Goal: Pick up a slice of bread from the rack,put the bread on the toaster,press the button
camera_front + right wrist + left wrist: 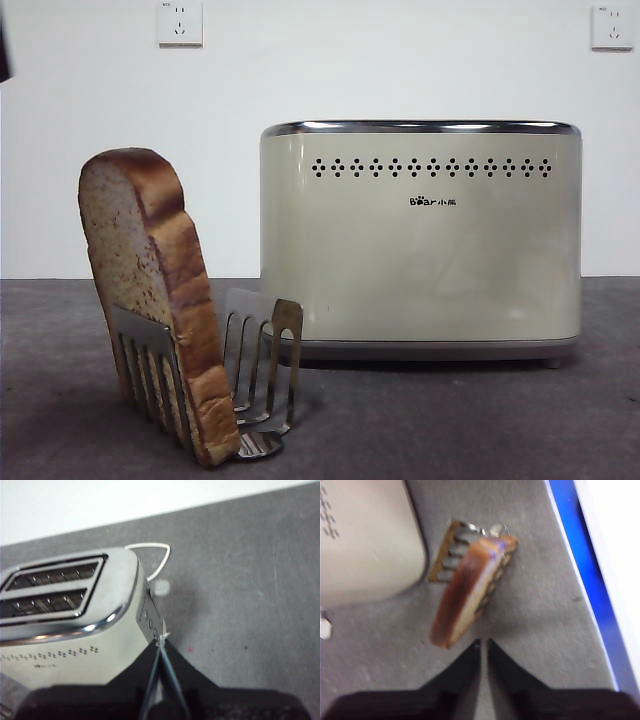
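Still seated in the rack [255,380], the slice of bread [155,290], long axis roughly upright but tilted, rounded top leaning toward the left side of the front view, glossy brown crust edge facing the camera, speckled crumb face turned left. Held at its base between the comb-like dividers at the rack's left end; remaining slots to its right bare. Rack itself on the grey table [480,420], just in front of and left of the toaster [420,240], apart from it.

Seen from the left wrist view, slice [470,592] with its crust edge running lengthwise toward the left gripper [484,642], near end just beyond the jaw tips and slightly off to one side, not touching. Jaws almost together, only a thin slit between them, nothing clamped.

Toaster cream-beige, chrome-rimmed, vent holes and "Bear" logo on its long side; two top slots [50,587] open and dark in the right wrist view. Right gripper [161,641] closed, jaws meeting at a point right beside the toaster's end face, close to a row of small buttons [148,620]; contact impossible to tell. White cord [155,555] looping behind the toaster.
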You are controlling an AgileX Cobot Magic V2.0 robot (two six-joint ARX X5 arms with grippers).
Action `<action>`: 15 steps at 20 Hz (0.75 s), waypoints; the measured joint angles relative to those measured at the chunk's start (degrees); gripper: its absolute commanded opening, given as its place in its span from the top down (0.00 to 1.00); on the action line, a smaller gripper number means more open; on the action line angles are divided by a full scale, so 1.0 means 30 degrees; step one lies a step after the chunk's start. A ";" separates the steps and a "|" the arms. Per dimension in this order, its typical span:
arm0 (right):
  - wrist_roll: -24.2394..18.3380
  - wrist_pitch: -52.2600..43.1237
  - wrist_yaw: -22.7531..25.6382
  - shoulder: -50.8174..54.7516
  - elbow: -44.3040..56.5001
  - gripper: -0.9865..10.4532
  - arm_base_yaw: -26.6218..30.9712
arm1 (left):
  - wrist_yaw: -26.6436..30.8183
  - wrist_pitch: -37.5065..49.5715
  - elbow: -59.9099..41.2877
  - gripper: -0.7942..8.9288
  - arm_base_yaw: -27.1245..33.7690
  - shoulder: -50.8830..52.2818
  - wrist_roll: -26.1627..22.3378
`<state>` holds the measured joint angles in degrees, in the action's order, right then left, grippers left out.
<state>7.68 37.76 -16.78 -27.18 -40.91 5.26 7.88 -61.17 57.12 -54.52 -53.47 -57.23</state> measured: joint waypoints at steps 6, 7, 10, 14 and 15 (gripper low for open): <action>0.0000 0.0546 -0.0007 -0.0648 0.0000 0.92 0.0000 | -0.0015 0.0969 0.0000 0.49 -0.0546 -0.0736 -0.0430; 0.0000 0.0546 -0.0007 -0.0685 0.0000 0.92 0.0000 | -0.0022 0.1122 0.0000 0.49 -0.0619 -0.0896 -0.0619; -0.0007 0.0546 -0.0029 -0.0685 0.0000 0.92 0.0000 | -0.0022 0.1617 0.0000 0.49 -0.0634 -0.1137 -0.1370; -0.0073 0.0874 -0.0073 -0.0663 -0.0007 0.92 0.0000 | -0.0022 0.2550 0.0000 0.49 -0.0627 -0.1603 -0.1821; -0.0138 0.1078 -0.0066 -0.0663 -0.0007 0.92 0.0000 | -0.0022 0.2608 0.0000 0.49 -0.0627 -0.1770 -0.1872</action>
<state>7.27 40.99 -16.97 -29.17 -40.93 5.26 7.81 -53.34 57.12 -56.40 -58.78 -62.85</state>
